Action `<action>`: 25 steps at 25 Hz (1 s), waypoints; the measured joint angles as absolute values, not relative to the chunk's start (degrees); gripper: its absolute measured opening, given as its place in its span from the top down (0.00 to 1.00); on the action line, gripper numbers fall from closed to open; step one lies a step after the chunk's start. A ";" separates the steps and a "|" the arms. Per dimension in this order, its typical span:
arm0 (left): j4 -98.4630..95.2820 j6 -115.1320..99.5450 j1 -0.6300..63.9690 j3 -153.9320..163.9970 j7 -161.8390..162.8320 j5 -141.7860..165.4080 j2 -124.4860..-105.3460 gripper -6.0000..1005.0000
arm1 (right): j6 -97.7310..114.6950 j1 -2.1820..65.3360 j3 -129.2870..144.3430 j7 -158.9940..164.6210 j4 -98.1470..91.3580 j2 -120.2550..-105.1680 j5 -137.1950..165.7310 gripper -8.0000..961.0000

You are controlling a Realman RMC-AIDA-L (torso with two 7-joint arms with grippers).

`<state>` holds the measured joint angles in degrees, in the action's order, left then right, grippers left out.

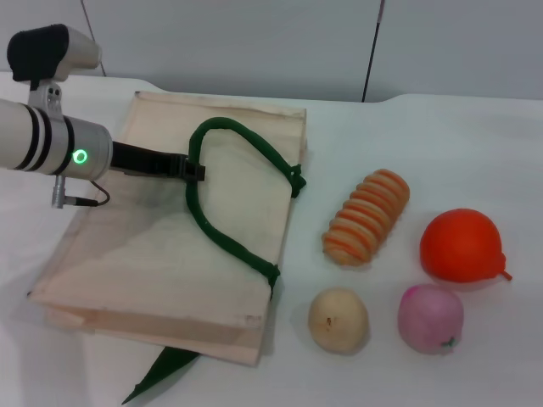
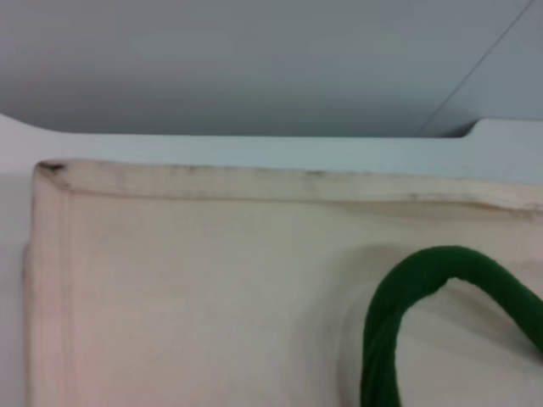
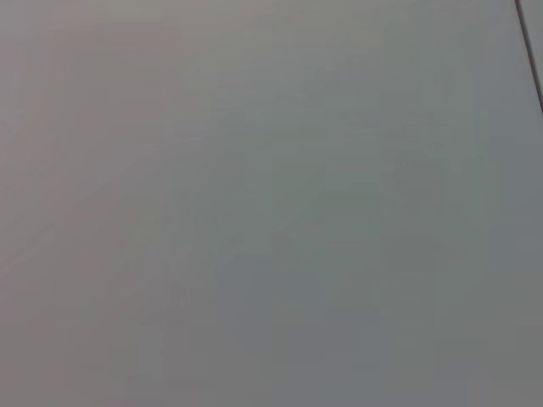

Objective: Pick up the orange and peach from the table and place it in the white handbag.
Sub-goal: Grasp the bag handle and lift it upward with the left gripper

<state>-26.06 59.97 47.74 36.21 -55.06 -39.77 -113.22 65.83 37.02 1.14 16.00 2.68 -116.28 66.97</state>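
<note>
The white handbag (image 1: 153, 263) lies flat on the table's left half, its dark green strap handle (image 1: 222, 129) looped on top. My left gripper (image 1: 193, 169) reaches from the left over the bag, its tip at the handle loop. The left wrist view shows the bag's cloth (image 2: 195, 288) and the handle's bend (image 2: 407, 297). The orange (image 1: 460, 244) sits at the right. The peach (image 1: 430, 317) sits just in front of the orange. Both rest on the table, apart from the bag. The right arm is out of view, and its wrist view shows only a grey surface.
An oblong orange-and-tan ridged piece (image 1: 366, 217) lies between the bag and the orange. A beige round fruit (image 1: 338, 319) sits left of the peach. A green strap end (image 1: 161, 371) sticks out under the bag's near edge. The white table (image 1: 441, 136) ends at a grey wall behind.
</note>
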 joint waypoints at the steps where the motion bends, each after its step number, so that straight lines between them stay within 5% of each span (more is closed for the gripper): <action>1: -25.61 59.76 47.94 36.21 -55.01 -39.50 -113.12 0.62 | 65.83 37.02 1.14 15.99 2.70 -116.28 66.97 0.08; 12: -24.35 57.33 48.51 36.17 -54.83 -39.33 -112.86 0.84 | 65.92 37.11 1.14 16.00 2.73 -116.28 66.97 0.07; 20: -24.66 57.82 47.35 35.27 -59.34 -45.19 -113.05 0.87 | 65.92 36.96 1.17 16.00 2.72 -116.27 67.01 0.07; 25: -24.92 64.12 44.97 35.23 -65.34 -55.30 -111.49 0.87 | 66.24 36.69 2.97 18.02 2.01 -116.20 70.15 0.07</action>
<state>-24.92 64.12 44.97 35.23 -65.34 -55.30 -111.49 66.24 36.69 2.97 18.02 2.01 -116.20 70.15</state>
